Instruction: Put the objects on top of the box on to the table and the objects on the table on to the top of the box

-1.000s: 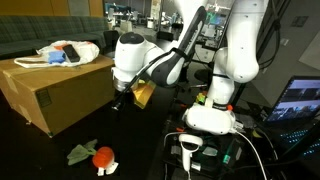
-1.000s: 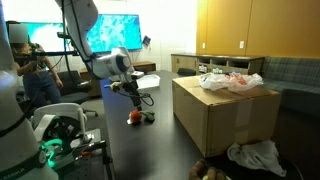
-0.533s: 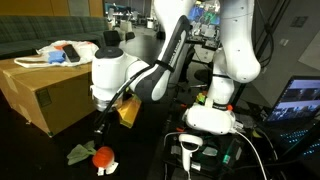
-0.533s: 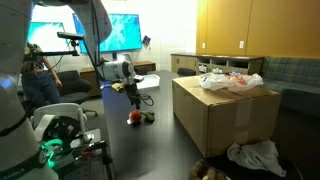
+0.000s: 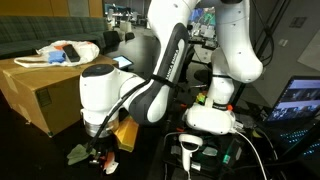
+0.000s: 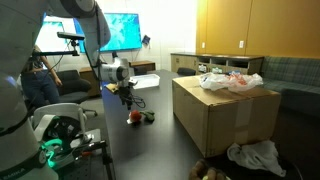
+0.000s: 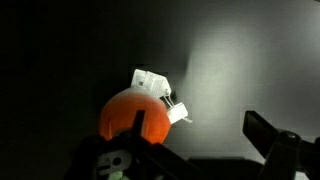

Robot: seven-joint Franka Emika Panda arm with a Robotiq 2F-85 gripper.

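An orange ball toy (image 7: pixel 135 118) with a white tag (image 7: pixel 155 85) lies on the dark table; it shows in both exterior views (image 5: pixel 104 158) (image 6: pixel 131 117). A green piece (image 5: pixel 76 154) lies beside it. My gripper (image 7: pixel 200 142) is open and empty, low over the table. Its left finger is in front of the ball and its right finger stands off to the right. In the exterior views the gripper (image 5: pixel 100 150) (image 6: pixel 127 100) hangs just above the toy. The cardboard box (image 5: pixel 45 95) (image 6: pixel 215 120) carries a pile of white bags and small items (image 5: pixel 65 52) (image 6: pixel 230 80).
The arm's white base (image 5: pixel 212 115) stands beside a laptop screen (image 5: pixel 300 100) and a handheld device (image 5: pixel 190 150). A crumpled bag (image 6: pixel 255 155) lies on the table by the box. A person (image 6: pixel 35 70) stands near a wall screen (image 6: pixel 125 30).
The arm has swung slightly down and away from the box, bringing the open gripper to just above the orange toy.
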